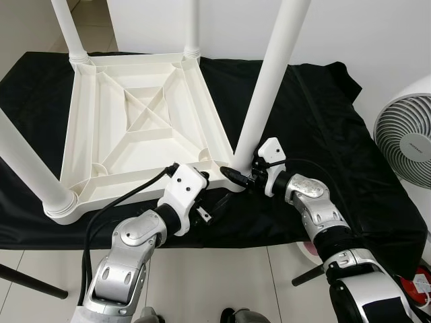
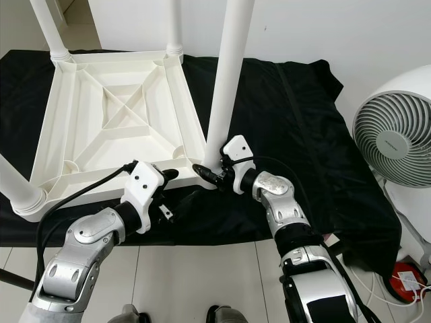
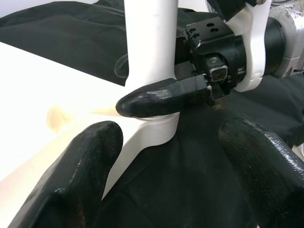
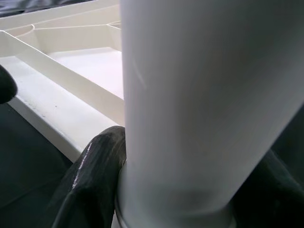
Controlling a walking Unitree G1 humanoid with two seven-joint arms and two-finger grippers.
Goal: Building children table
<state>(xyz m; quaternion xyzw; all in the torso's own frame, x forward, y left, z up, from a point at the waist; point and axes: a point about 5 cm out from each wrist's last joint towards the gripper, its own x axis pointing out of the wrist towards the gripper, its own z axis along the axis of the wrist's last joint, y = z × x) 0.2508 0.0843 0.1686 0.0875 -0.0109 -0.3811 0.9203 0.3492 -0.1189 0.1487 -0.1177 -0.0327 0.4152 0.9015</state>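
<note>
Black cloth covers the bench in front of you, with a white fan off to its right. On the cloth lies the white children's tabletop, underside up, with 4 legs standing in its corner sockets. Your right claw is clamped around the near-right leg just above its socket, 1 finger on each side of the tube, as the right wrist view confirms. That leg's long axis runs up and slightly away from you, so any further seating would have to go straight down along it. Your left claw hovers just beside the same corner, fingers spread wide and holding nothing. It is the nearer arm for bracing the tabletop rim while the right works the leg.
</note>
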